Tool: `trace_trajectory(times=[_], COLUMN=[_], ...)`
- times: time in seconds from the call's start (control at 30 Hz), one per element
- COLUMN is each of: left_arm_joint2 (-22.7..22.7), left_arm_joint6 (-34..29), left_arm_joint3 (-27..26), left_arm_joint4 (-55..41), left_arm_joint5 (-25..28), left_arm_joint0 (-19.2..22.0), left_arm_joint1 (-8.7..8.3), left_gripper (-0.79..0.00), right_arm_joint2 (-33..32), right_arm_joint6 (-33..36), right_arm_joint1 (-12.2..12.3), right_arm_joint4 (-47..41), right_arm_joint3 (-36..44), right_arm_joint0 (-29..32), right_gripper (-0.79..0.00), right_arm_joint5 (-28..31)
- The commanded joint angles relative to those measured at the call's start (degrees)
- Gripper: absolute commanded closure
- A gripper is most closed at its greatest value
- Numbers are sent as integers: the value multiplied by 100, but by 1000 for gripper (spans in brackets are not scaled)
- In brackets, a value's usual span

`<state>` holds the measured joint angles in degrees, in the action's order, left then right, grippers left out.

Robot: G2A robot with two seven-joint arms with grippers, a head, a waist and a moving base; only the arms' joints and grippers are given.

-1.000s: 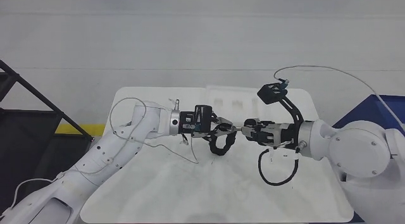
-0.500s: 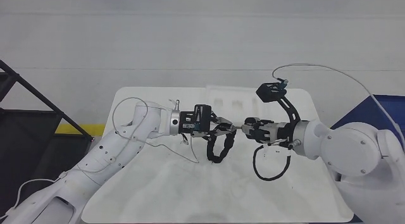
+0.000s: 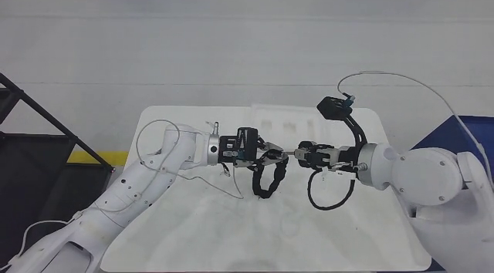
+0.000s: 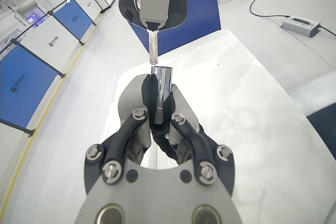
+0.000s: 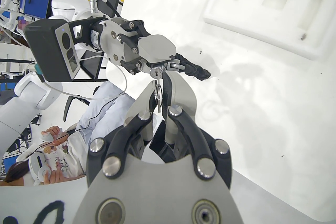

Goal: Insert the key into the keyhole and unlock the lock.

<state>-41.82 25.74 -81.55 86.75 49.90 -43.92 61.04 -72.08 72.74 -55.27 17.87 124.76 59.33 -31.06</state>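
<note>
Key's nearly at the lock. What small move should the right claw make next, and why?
Probably ease the right claw straight forward, nudging slightly sideways first: the key tip sits just short of the lock held in the left claw, and appears a touch off-centre from its keyhole.

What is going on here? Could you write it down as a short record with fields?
Left gripper: shut on the lock, held above the table
Right gripper: shut on the key
Key: blade points at the lock's keyhole, with the tip just short of it and not yet in
Cable: black loop hanging from the lock
Tray: white foam, on the far side of the table
Stage: lining up, lock not yet opened
</note>
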Motion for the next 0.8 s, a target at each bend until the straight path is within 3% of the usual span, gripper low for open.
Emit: trace_trajectory(times=[0.0,0.77], left_arm_joint2=[-14,-149], left_arm_joint6=[1,43], left_arm_joint3=[4,63], left_arm_joint4=[-1,62], left_arm_joint5=[0,90], left_arm_joint0=[-4,-61], left_arm_joint1=[7,75], left_gripper=[0,0], right_arm_joint2=[8,235], right_arm_joint6=[-8,-31], right_arm_joint1=[4,72], right_arm_joint4=[-25,-188], right_arm_joint3=[-24,-168], right_arm_joint0=[-4,-144], right_gripper=[0,0], right_arm_joint5=[-27,-79])
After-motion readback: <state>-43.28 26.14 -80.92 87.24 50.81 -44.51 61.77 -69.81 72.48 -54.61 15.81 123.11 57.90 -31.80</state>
